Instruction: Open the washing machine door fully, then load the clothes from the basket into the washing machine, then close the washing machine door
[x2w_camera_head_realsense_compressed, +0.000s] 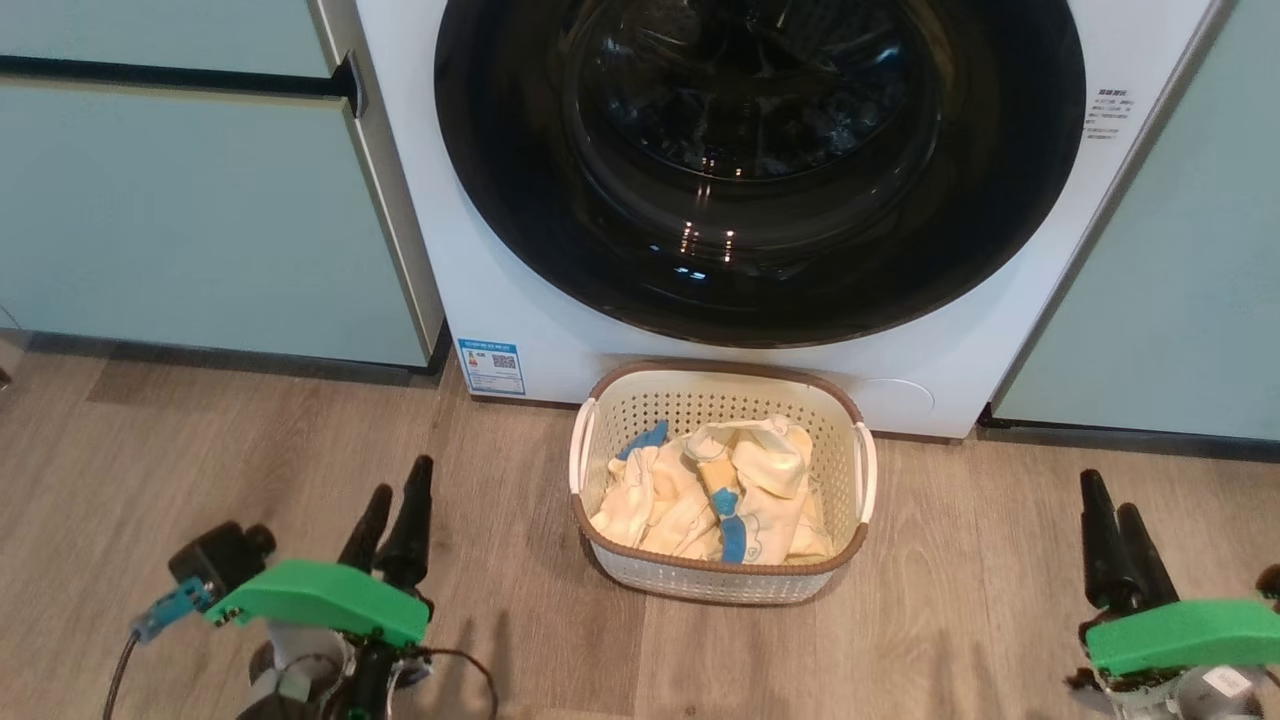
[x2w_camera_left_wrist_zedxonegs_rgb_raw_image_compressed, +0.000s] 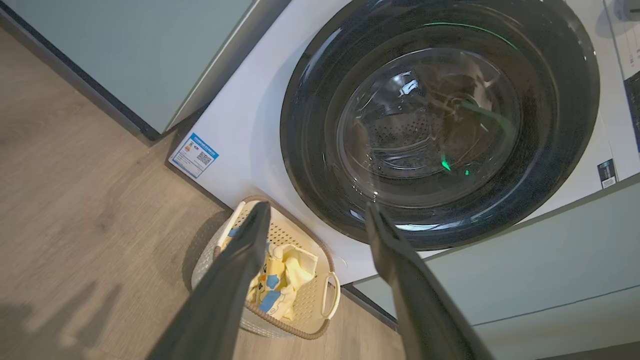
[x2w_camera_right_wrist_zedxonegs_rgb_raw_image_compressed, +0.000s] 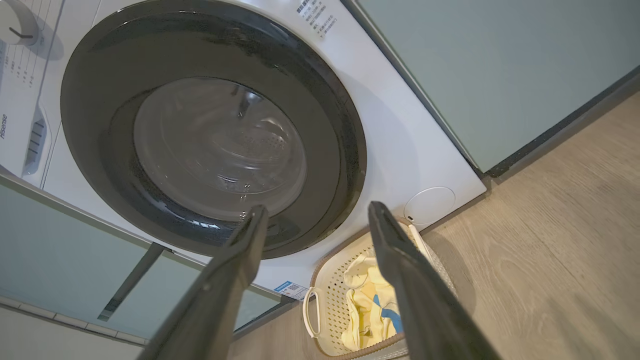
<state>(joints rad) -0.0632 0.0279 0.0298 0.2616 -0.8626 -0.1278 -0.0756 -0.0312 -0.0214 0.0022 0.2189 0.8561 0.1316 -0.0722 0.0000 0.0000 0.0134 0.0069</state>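
Note:
The white washing machine (x2w_camera_head_realsense_compressed: 500, 300) stands ahead, and its round glossy black door (x2w_camera_head_realsense_compressed: 760, 170) lies flat against the front, shut. On the floor before it sits the cream basket (x2w_camera_head_realsense_compressed: 720, 580) with pale yellow, blue-trimmed clothes (x2w_camera_head_realsense_compressed: 715, 490) heaped inside. My left gripper (x2w_camera_head_realsense_compressed: 395, 500) hovers low at the left of the basket, open and empty. My right gripper (x2w_camera_head_realsense_compressed: 1115, 500) hangs at the far right, open and empty. The left wrist view has the door (x2w_camera_left_wrist_zedxonegs_rgb_raw_image_compressed: 440, 120) and basket (x2w_camera_left_wrist_zedxonegs_rgb_raw_image_compressed: 310, 305) beyond the open fingers (x2w_camera_left_wrist_zedxonegs_rgb_raw_image_compressed: 240, 260). The right wrist view has the door (x2w_camera_right_wrist_zedxonegs_rgb_raw_image_compressed: 210, 125) and basket (x2w_camera_right_wrist_zedxonegs_rgb_raw_image_compressed: 330, 300) too.
Pale green cabinets (x2w_camera_head_realsense_compressed: 190, 210) flank the machine on the left and right (x2w_camera_head_realsense_compressed: 1180, 250). A blue label (x2w_camera_head_realsense_compressed: 492, 367) is stuck low on the machine's front. Wood-look floor (x2w_camera_head_realsense_compressed: 250, 450) spreads around the basket on both sides.

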